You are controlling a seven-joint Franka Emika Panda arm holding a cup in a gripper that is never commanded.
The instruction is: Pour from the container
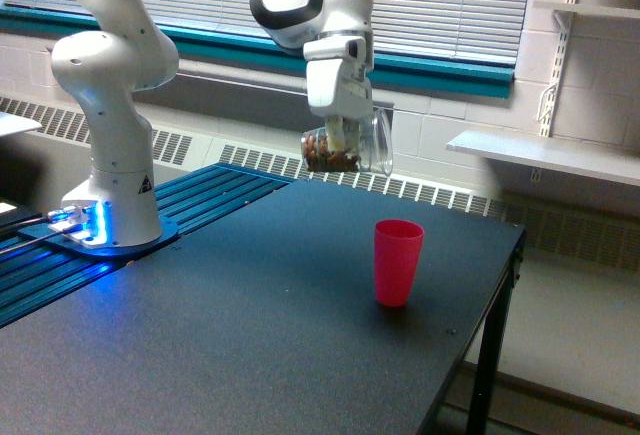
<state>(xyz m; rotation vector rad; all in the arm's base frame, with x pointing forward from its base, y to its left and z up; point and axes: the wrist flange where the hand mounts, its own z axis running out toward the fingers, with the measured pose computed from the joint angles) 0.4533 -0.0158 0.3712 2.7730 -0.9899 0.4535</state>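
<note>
— Right, what's your claw (pixel 343 139) doing?

— It's clamped on the container (pixel 349 143), and you've got it up in the air, well above the bench (pixel 230 335). You can see brown bits heaped in its lower left part through the clear wall.

— How does the container sit?

— Tipped on its side, mouth toward the exterior view's right. Nothing is falling from it.

— And the pink cup (pixel 398 262)?

— Upright on the bench, below your container and a little toward the exterior view's right, near the bench's right edge. The two are well apart in height.

— Where's your arm coming from?

— Its white base (pixel 110 180) stands on the blue slatted plate at the exterior view's left, blue light glowing at its foot.
</note>
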